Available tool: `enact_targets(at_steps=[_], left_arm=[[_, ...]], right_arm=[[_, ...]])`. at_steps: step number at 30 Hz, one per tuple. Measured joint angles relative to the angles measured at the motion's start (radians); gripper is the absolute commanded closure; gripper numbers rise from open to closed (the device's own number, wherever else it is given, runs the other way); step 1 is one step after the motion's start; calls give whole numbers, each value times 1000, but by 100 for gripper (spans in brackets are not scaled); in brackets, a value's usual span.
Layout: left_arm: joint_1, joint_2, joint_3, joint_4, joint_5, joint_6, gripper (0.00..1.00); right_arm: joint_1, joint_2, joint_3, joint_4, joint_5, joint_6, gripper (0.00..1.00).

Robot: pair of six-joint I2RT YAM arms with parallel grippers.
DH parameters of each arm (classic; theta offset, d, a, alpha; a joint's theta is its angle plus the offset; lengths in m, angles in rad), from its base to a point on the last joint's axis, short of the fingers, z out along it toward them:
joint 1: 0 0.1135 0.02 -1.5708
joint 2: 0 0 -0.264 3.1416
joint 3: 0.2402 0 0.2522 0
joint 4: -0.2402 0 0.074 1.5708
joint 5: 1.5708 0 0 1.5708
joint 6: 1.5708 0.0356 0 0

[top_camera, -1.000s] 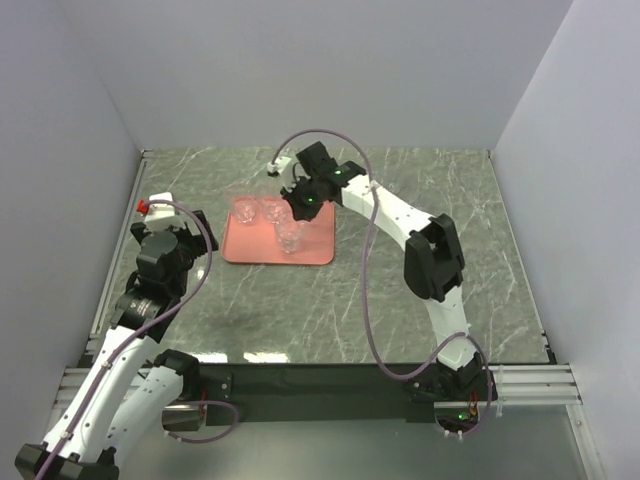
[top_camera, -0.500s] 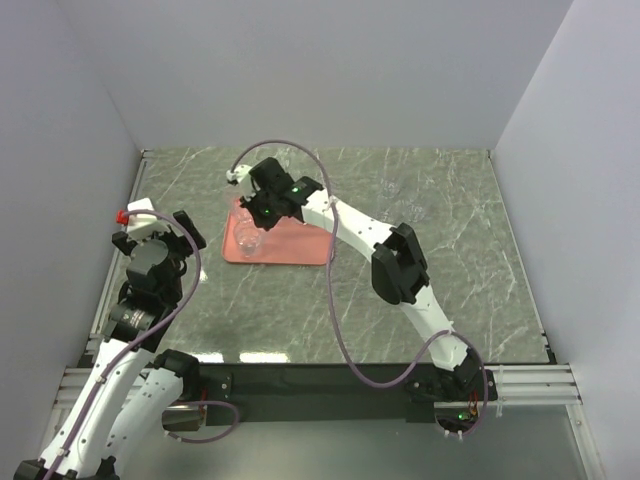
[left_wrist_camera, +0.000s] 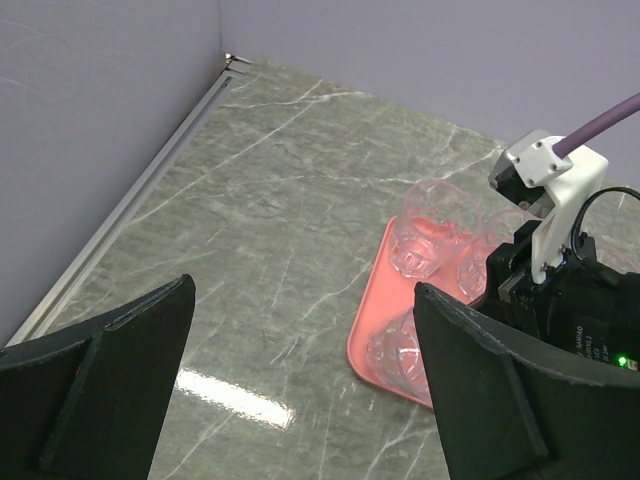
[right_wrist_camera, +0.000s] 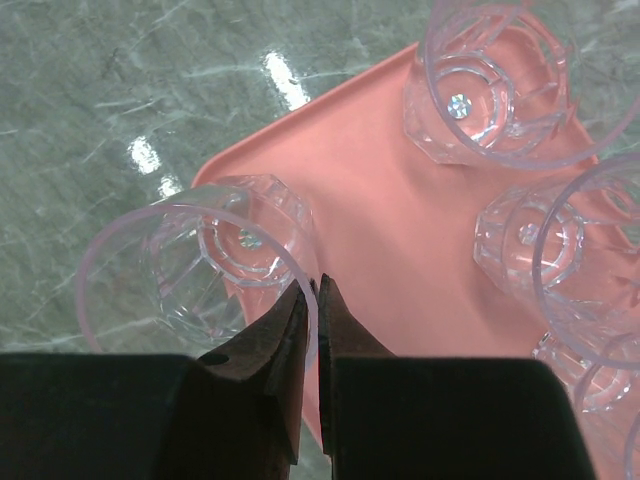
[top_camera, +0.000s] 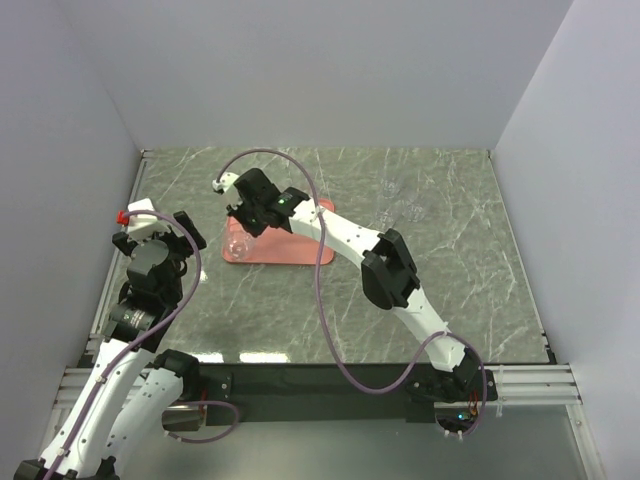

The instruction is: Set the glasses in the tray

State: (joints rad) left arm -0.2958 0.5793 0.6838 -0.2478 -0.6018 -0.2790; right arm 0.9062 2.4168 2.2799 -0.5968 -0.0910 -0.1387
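The right gripper [right_wrist_camera: 312, 300] pinches the rim of a glass [right_wrist_camera: 190, 265] at the near-left corner of the tray [right_wrist_camera: 380, 230]; the left gripper [left_wrist_camera: 300, 335] hangs wide open over the surface [left_wrist_camera: 250, 230].

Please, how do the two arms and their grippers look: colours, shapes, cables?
The left arm and right arm have white links and black joints, each with a looping purple cable. Their fingers are black wedges. A green light glows on the right wrist.

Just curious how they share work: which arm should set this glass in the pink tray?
Right: the right claw pinches the glass at a corner of the tray. The left claw is open, empty, beside the tray.
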Motion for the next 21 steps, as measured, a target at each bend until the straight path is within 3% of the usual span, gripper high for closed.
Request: enact_targets(at_steps=[5,10,21], left_arm=[[0,0,0,0,1,0,3],[0,0,-1,0,1,0,4],[0,0,-1,0,3,0,3]], right_arm=[[-1,21,8,7,33,0,91],[0,25,11,18,47,4,65],[1,26,30,16,49,-11,41]])
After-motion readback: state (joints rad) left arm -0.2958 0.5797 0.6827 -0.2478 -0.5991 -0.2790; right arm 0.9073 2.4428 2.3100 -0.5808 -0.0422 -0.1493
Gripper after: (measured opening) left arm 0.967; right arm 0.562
